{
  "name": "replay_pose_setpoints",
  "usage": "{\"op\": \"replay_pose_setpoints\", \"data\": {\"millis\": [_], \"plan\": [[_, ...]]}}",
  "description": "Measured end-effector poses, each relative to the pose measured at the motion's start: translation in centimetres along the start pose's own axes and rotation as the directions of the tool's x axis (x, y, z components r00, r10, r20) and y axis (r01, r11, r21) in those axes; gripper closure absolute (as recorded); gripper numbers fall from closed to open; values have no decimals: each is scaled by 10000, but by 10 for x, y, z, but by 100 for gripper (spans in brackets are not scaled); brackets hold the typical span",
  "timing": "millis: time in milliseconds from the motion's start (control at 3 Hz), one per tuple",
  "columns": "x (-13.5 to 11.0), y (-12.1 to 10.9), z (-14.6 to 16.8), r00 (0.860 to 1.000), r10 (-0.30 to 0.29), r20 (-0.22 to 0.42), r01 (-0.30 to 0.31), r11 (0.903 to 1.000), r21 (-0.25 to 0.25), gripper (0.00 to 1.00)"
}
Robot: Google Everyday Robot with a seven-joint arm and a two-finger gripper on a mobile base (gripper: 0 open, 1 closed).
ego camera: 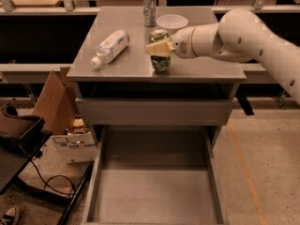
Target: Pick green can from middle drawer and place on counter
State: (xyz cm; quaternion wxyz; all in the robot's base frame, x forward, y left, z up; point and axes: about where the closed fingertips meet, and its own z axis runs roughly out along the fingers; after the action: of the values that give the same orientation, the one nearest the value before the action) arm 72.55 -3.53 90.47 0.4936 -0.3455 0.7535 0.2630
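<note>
The green can point(161, 62) stands upright on the grey counter point(117, 67), near the middle of its front half. My gripper point(159, 48) reaches in from the right on a white arm and is shut on the green can, with a cream finger point(158, 48) across its upper side. The middle drawer point(154, 191) is pulled out below, its flat floor bare.
A clear plastic bottle point(110, 47) with a white cap lies on its side at the counter's left. A slim silver can point(149, 8) and a white bowl point(172, 22) stand at the back. A cardboard box point(70, 139) and cables are on the floor at left.
</note>
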Motion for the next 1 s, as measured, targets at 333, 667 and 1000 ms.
{"op": "replay_pose_setpoints", "data": {"millis": [333,667,1000], "plan": [[25,-23,5,9942,899,599,-910,9957,168,100],[17,-22,1,9941,899,599,-911,9957,168,76],[17,-22,1,9941,899,598,-911,9957,167,52]]}}
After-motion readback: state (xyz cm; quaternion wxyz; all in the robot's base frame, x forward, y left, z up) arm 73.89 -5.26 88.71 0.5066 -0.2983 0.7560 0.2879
